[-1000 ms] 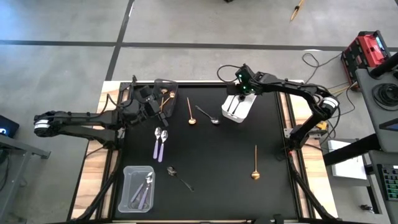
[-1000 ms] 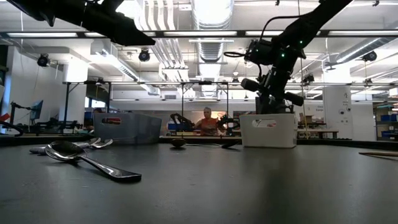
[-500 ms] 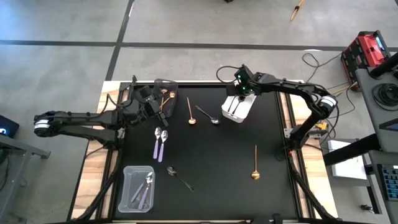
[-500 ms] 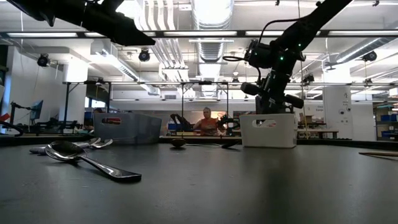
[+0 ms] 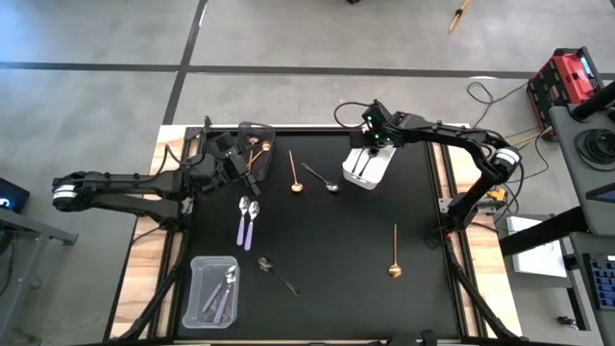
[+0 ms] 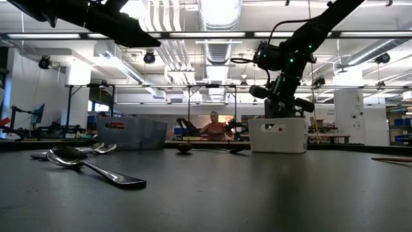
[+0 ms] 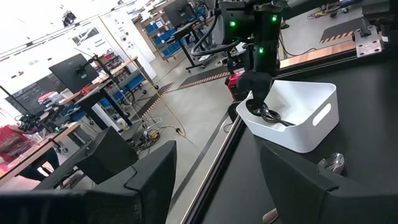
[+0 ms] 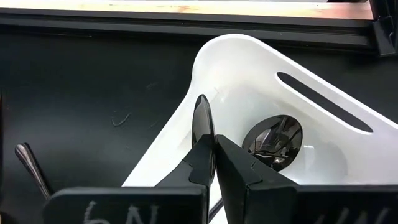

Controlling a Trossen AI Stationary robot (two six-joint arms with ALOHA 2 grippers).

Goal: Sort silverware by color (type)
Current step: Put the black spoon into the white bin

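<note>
The right gripper (image 8: 214,163) hangs over the white bin (image 8: 323,134), fingers clamped on a dark spoon (image 8: 203,127) – best lowered inside before letting go, beside the one already there. The left gripper (image 5: 233,152) waits, fingers apart, by the dark bin (image 5: 266,154)

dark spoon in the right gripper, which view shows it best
The right wrist view: the dark spoon stands edge-on between the shut right gripper fingers, over the white bin. The left wrist view shows it small, the high view hides it under the gripper, and the low view cannot resolve it.
</note>
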